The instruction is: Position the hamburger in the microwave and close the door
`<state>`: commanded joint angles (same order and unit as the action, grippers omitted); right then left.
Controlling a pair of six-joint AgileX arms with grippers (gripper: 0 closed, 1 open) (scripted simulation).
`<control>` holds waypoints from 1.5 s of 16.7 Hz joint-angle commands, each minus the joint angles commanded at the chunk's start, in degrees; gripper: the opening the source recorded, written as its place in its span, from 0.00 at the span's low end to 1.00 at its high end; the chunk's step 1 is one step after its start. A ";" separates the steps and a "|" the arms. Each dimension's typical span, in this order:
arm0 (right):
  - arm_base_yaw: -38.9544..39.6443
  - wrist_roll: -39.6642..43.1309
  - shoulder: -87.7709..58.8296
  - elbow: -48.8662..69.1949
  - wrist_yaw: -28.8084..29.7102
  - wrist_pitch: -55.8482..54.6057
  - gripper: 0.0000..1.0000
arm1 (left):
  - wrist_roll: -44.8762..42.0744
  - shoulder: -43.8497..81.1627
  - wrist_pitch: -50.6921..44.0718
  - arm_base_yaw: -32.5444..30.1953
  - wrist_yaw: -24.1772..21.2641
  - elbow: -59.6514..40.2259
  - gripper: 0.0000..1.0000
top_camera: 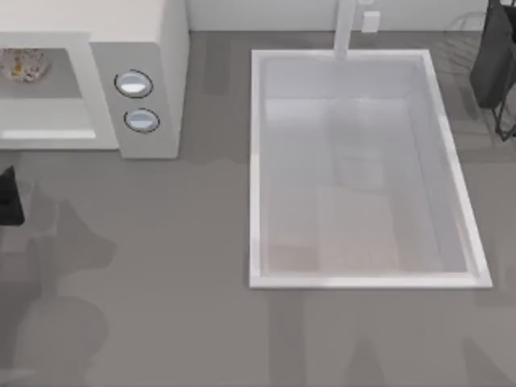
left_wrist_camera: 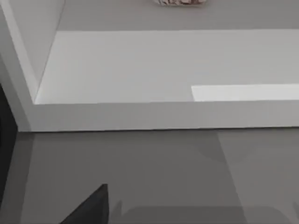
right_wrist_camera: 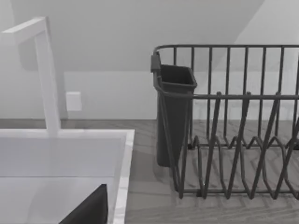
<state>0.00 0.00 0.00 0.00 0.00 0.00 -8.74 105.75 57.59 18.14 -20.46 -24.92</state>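
Overhead, grey table with white sink.

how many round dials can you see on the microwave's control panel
2. Both sit on the light-grey control panel of the microwave, at the top view's left: the upper dial and the lower dial just below it. None looks hidden.

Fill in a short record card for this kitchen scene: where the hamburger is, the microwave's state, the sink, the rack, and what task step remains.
Hamburger: inside the microwave cavity, toward the back
Microwave: top view's upper left, cavity open, two dials facing the counter
Sink: white basin, right of the microwave
Dish rack: dark wire, beside the sink
Remaining: closing the door
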 joint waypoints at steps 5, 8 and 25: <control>0.00 0.00 0.00 0.00 0.00 0.00 1.00 | 0.01 0.09 0.07 -0.22 0.02 0.19 1.00; 0.00 0.00 0.00 0.00 0.00 0.00 1.00 | 0.04 -1.88 -2.17 -0.18 0.10 -0.49 1.00; 0.00 0.00 0.00 0.00 0.00 0.00 1.00 | 0.16 -24.60 -33.40 -0.25 0.39 -8.51 1.00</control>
<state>0.00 0.00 0.00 0.00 0.00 0.00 -8.58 81.15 24.18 17.89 -20.07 -33.43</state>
